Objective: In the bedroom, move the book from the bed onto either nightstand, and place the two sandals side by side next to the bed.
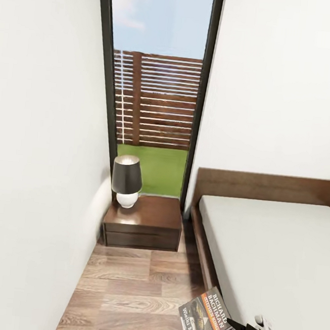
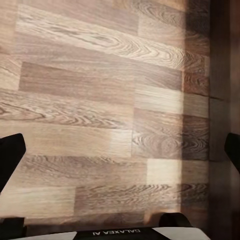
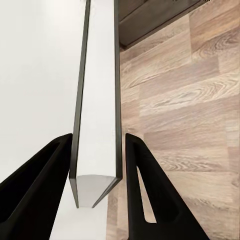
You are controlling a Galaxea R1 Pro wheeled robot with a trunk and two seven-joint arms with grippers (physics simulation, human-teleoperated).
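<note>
1. Left edge: white wall (image 1: 40,147), then a tall dark-framed window (image 1: 153,82) showing fence and grass.
2. Below the window sits the nightstand (image 1: 146,219), 2 drawers, tucked into the corner between wall and bed (image 1: 278,248). A lamp (image 1: 127,180) takes the back-left of its top; the front and right of the top are bare, so judged the likely drop zone for the book.
3. Wood-plank floor (image 1: 131,288) forms a narrow aisle between wall and bed frame; the robot appears lined up down it toward the nightstand.
4. The book (image 1: 204,319) is off the mattress, held tilted over the bed's edge low in the head view, cover facing up.
5. Right gripper (image 3: 97,150): the wrist view looks edge-on along the book, 1 finger on each cover, narrow gap, clamped on the book near its lower end. Judged a carry grip: transport step, roughly halfway on the book part.
6. Left gripper (image 2: 120,150): fingers (image 2: 10,155) spread wide, holding nothing, pointed down at bare floor; likely parked clear of the carry.
7. Next move needs forward travel, then lowering the book flat, clear of the lamp.
</note>
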